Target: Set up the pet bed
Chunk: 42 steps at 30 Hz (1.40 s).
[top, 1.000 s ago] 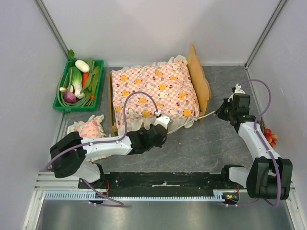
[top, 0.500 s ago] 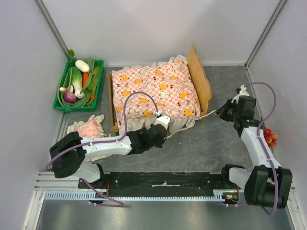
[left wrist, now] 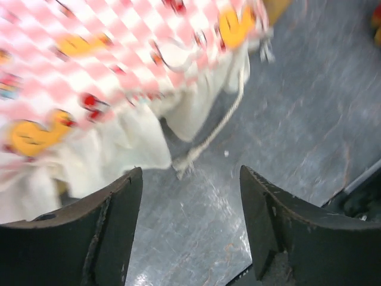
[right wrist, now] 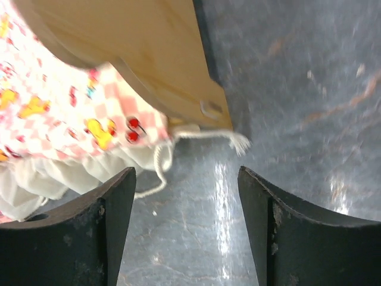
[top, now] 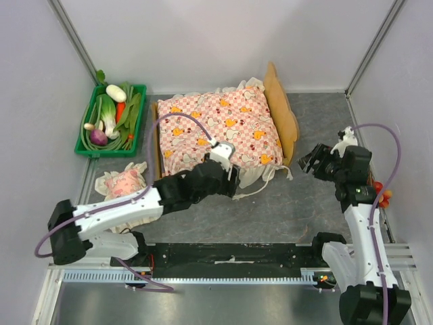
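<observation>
Both pairs of jaws stand wide apart with nothing between them. At the near side of the scene, the left gripper (left wrist: 189, 176) hangs well above the grey table (top: 298, 203), its dark fingers framing the frayed end of a white cord (left wrist: 220, 122) that trails down from the frill of the mattress (top: 216, 125) onto the bare surface. The right gripper (right wrist: 186, 173) hovers over the table off the near corner of the headboard; its wrist view shows a second frayed cord end lying on the table just below that wooden corner, and neither finger touches it. To the left, by the left arm's forearm, a small pink frilled pillow (top: 125, 181) lies on the table just beside the near foot corner of the bed. Some small red things (top: 382, 193) sit at the table's right edge, close to the right arm; what they are I cannot tell. Farther back, the pet bed (top: 279, 101) stands in the middle of the table, lengthwise across it, its curved light-wood headboard upright at the right end. The pink-checked mattress lies on the frame and hides its base, its white frill spilling over the near side. In the far left corner, a green tray (top: 84, 150) of vegetables sits just beside the foot end of the bed.
</observation>
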Tool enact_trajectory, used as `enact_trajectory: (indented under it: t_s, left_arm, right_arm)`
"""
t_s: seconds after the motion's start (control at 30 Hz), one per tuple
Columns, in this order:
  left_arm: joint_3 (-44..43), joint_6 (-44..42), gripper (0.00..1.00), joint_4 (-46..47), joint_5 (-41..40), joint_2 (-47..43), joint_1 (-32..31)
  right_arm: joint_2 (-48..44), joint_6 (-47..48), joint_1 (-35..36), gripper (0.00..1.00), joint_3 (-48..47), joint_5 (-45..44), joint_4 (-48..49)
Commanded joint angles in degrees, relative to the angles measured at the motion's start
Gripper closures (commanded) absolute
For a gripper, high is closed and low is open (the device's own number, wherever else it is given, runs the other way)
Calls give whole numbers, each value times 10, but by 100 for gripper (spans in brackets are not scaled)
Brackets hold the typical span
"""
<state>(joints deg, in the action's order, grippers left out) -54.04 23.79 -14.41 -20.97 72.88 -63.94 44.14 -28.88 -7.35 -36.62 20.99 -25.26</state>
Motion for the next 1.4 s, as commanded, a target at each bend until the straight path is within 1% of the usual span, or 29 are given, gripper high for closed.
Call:
enact_trajectory:
  t_s: [0.0,0.07,0.1,0.17,0.2,0.23,0.27,0.3,0.33,0.37,0.4,0.43,0.47,0.5,0.6,0.73,0.77,0.8,0.83,0.87,1.03,1.07,1.1,1.17,1.2,1.27,1.3,1.33,1.37]
  left_arm:
    - [-76,-25,27,-112,-58,-83,67]
    - [-83,-24,26,-141,-41,-106,112]
    - [-75,-26,26,-147,-37,-123,156]
    - [-62,-27,22,-146,-18,-174,204]
    - [-54,-26,21,-152,-7,-187,253]
    - [-52,-27,18,-159,7,-204,279]
    - [-52,-26,16,-167,32,-208,303]
    - [-55,-27,16,-184,46,-208,351]
    - [-55,-28,16,-189,61,-206,372]
    - [-54,-27,15,-193,92,-204,391]
    - [-53,-26,15,-197,104,-202,419]
    - [-51,-23,15,-201,115,-200,433]
    - [-43,-20,15,-201,130,-193,444]
    - [-36,-19,15,-197,138,-191,467]
    - [-7,-4,15,-180,175,-177,505]
    - [40,14,15,-146,191,-161,518]
    - [59,17,15,-132,193,-158,519]
    - [67,18,15,-127,194,-152,520]
    - [75,22,15,-122,194,-149,520]
    - [88,25,15,-117,192,-144,520]
    - [117,25,14,-82,195,-104,526]
    - [120,23,14,-79,199,-100,530]
    - [123,23,15,-72,203,-93,530]
    - [126,23,17,-62,237,-91,531]
    - [129,24,19,-56,253,-94,530]
    - [138,37,23,-36,316,-107,531]
    - [143,42,29,-26,343,-111,530]
    - [154,56,31,-9,386,-117,530]
    - [163,65,32,1,406,-128,529]
  right_arm:
    - [49,43,1,22,-107,-2,1]
    - [68,54,6,21,-141,-13,9]
    - [75,59,13,21,-150,-17,13]
    - [98,59,30,21,-173,-24,22]
    - [108,59,51,20,-189,-31,25]
    - [119,55,65,20,-195,-58,35]
    - [126,52,73,20,-201,-74,41]
    - [139,47,113,20,-211,-88,47]
    - [147,46,128,19,-216,-117,58]
    - [156,46,140,19,-223,-129,59]
    - [166,47,159,19,-238,-139,59]
    - [187,47,168,19,-245,-155,56]
    - [196,46,176,19,-250,-193,54]
    - [204,49,183,18,-254,-214,54]
    - [238,57,185,18,-261,-269,51]
    - [257,78,184,21,-264,-307,57]
    - [259,81,185,28,-265,-308,57]
    - [264,84,184,31,-268,-312,58]
    - [267,87,184,31,-270,-312,62]
    - [270,90,184,34,-273,-313,62]
    - [288,93,184,41,-282,-295,64]
    - [290,93,184,46,-283,-290,65]
    - [293,92,184,47,-280,-288,68]
    - [297,91,184,48,-276,-288,71]
    - [300,91,183,49,-273,-292,72]
    - [307,88,182,49,-273,-296,73]
    - [315,87,176,49,-275,-295,75]
    - [321,86,172,49,-277,-293,76]
    - [327,86,162,47,-281,-284,76]
